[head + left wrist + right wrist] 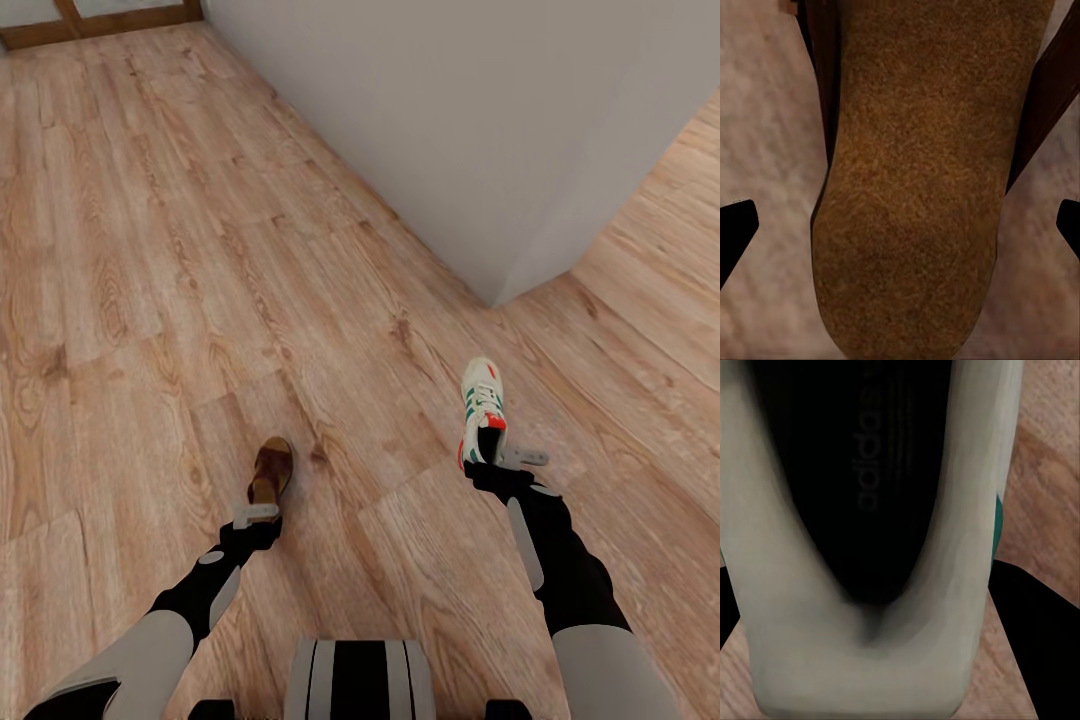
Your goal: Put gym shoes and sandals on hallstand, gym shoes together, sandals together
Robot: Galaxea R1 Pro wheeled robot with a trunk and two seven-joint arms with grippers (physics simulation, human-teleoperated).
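My left gripper [262, 512] is at the heel of 1 sandal [271, 470]; the wrist cam has the tan footbed [915, 187] between my fingertips [735, 229], which sit wide at each side, so I can't tell if they're clamped. My right gripper [500, 462] is closed on the heel of 1 gym shoe [482, 408], toe pointing away, over the floor [150, 300] near the wall [480, 120] corner. Shoe's dark inside [862, 472] holds nothing.
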